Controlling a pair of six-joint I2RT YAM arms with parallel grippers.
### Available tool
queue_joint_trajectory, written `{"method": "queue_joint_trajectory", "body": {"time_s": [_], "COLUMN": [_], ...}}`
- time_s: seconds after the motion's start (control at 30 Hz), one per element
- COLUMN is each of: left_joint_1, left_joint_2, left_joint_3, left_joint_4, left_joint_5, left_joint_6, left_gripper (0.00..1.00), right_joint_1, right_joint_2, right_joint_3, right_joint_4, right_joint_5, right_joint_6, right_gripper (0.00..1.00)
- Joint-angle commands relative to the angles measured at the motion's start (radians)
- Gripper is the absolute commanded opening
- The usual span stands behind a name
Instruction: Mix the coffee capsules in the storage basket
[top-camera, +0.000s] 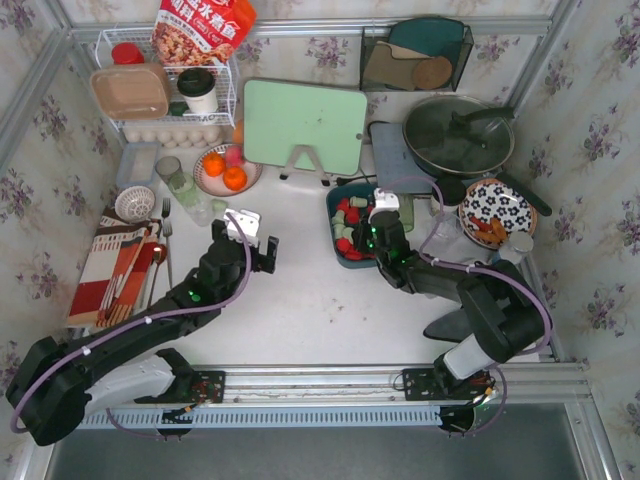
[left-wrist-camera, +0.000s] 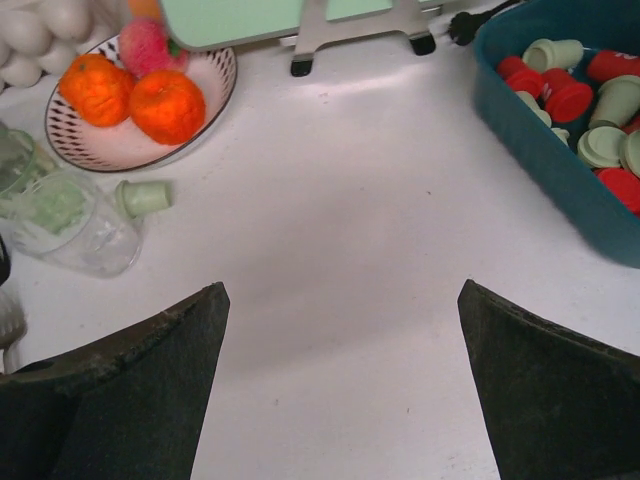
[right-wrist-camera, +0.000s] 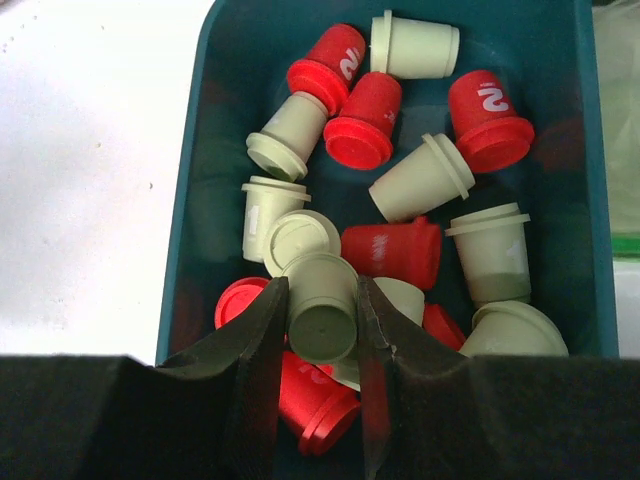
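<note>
Top external view, starting on your left: there's a clear glass (left-wrist-camera: 70, 225) with a stray mint capsule (left-wrist-camera: 145, 197) lying on its side just beside it on the white table (top-camera: 300, 300). The plate (left-wrist-camera: 215, 90) of oranges (left-wrist-camera: 165, 105) sits just far of those.

Next over, your left gripper (top-camera: 255, 240) hangs above bare table between that plate and the tub. Its jaws are spread wide with nothing between them, and the left wrist view shows only tabletop there.

Right of centre is the storage basket (top-camera: 332, 225), just near of the green cutting board (top-camera: 303, 122). The coffee capsules (right-wrist-camera: 385, 250) are jumbled inside it, red and mint together, mostly tipped on their sides.

Your right gripper (right-wrist-camera: 320, 300) is down inside the basket. Its fingers (right-wrist-camera: 262, 330) are pinched onto the sides of a mint capsule (right-wrist-camera: 320, 325), whose flat end faces the wrist camera.
</note>
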Motion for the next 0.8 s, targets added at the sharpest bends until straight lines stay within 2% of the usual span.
{"method": "queue_joint_trajectory", "body": {"time_s": [0.0, 0.17, 0.4, 0.6, 0.77], "left_joint_1": [0.005, 0.008, 0.016, 0.087, 0.218], "left_joint_2": [-0.023, -0.015, -0.01, 0.059, 0.222], "left_joint_3": [0.014, 0.093, 0.079, 0.165, 0.331], "left_joint_4": [-0.048, -0.211, -0.24, -0.352, -0.462], "left_joint_5": [-0.073, -0.131, -0.156, -0.158, -0.061], "left_joint_6": [-0.044, -0.097, -0.136, -0.243, -0.292], "left_gripper": [0.99, 0.99, 0.99, 0.99, 0.99], "right_joint_1": [0.002, 0.001, 0.002, 0.002, 0.002], "right_joint_2": [0.04, 0.067, 0.038, -0.065, -0.146], "right_joint_3": [0.025, 0.049, 0.042, -0.015, -0.056], "right_joint_4": [-0.004, -0.051, -0.041, 0.021, 0.041], "right_joint_5": [0.047, 0.131, 0.134, 0.057, 0.075], "right_joint_6": [-0.002, -0.02, -0.034, -0.043, -0.044], "right_gripper": [0.22, 0.34, 0.55, 0.62, 0.63]}}
